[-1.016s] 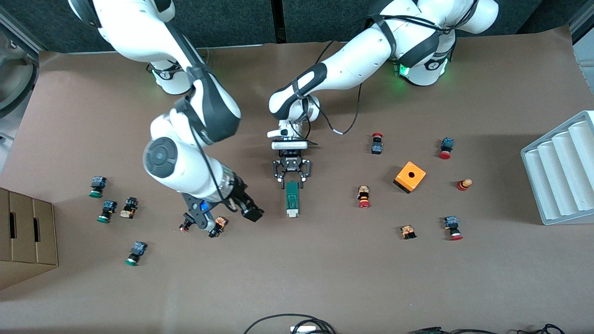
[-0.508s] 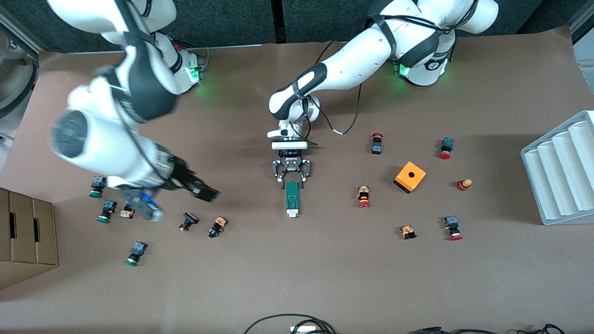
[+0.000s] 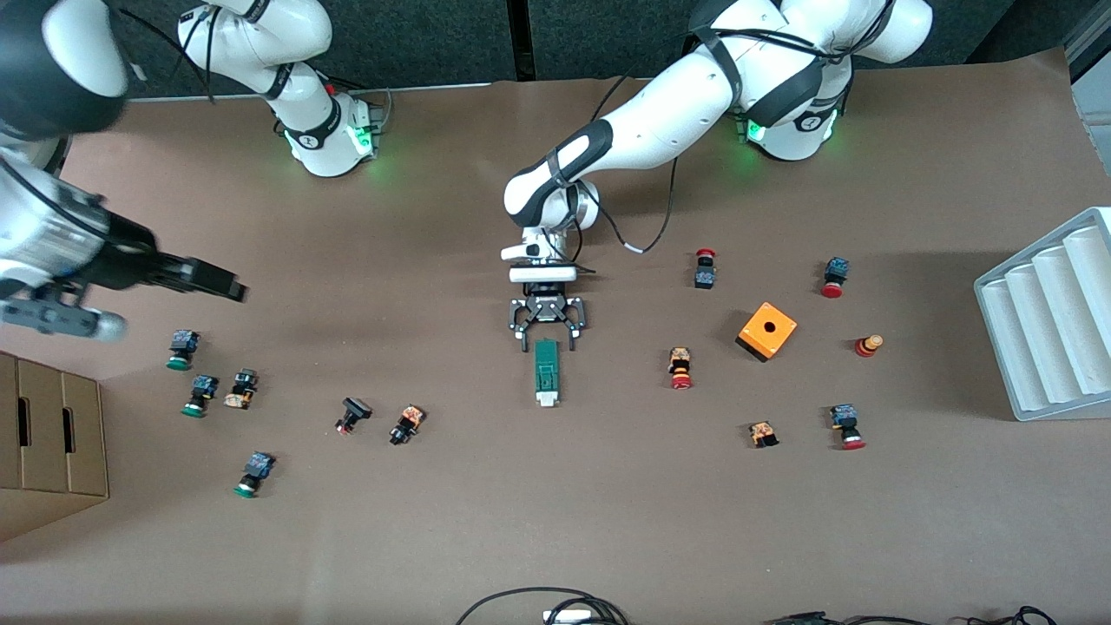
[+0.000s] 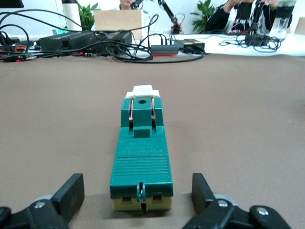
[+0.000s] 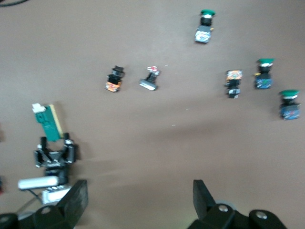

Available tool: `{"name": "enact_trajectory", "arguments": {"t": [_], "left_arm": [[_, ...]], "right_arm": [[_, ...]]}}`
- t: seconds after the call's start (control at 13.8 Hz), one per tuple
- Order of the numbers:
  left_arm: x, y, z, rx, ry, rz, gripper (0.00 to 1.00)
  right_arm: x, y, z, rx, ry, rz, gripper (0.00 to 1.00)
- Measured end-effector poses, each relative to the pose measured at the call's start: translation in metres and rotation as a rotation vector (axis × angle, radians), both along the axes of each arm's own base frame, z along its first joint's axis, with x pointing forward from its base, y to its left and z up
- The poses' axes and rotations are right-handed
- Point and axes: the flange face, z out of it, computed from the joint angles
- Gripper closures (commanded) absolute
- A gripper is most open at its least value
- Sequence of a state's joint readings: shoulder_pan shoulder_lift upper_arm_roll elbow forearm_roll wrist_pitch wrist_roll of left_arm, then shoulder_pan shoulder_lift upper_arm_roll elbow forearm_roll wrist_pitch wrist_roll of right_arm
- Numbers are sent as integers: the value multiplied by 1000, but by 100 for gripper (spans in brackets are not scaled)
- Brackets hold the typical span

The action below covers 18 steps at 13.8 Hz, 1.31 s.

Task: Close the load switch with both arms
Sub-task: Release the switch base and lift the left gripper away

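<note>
The load switch [image 3: 546, 371] is a narrow green block lying flat at mid-table, its white end toward the front camera. My left gripper [image 3: 547, 340] is low at the switch's other end, open, with a finger on each side and neither touching it. In the left wrist view the load switch [image 4: 142, 152] lies between the spread fingertips [image 4: 72, 191] of the left gripper [image 4: 138, 198]. My right gripper [image 3: 224, 285] is raised high over the right arm's end of the table, open and empty. The right wrist view has the right gripper [image 5: 139, 200] looking down on scattered small buttons, with the load switch [image 5: 49, 123] small below.
Small red-capped buttons [image 3: 681, 367] and an orange box [image 3: 767, 331] lie toward the left arm's end. Green-capped buttons [image 3: 180, 349] lie below the right gripper. A white ribbed rack [image 3: 1050, 321] and a cardboard box [image 3: 43, 443] stand at the table's ends. Cables [image 3: 555, 608] cross the near edge.
The left gripper's fingers have spread apart from the switch's end. The right arm has swung up and away from the small buttons beside the switch, toward its own end of the table.
</note>
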<state>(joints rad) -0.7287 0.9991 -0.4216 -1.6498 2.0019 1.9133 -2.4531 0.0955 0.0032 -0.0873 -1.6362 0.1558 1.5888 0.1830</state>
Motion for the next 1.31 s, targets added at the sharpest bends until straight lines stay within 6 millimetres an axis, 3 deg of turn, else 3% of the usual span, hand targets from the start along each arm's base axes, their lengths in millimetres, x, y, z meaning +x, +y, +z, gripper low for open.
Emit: {"name": "enact_trajectory", "arguments": {"t": [0.29, 0.44, 0.94, 1.31], "left_arm": [[7, -14, 42, 107, 163, 3, 0], [18, -16, 73, 144, 243, -18, 0], [60, -19, 210, 249, 583, -47, 0], [106, 19, 289, 252, 789, -137, 0]], "right_arm": [[-22, -75, -7, 3, -22, 134, 0], [-28, -93, -17, -41, -25, 162, 0], [-29, -92, -32, -110, -36, 187, 0], [-27, -89, -41, -112, -41, 191, 0]]}}
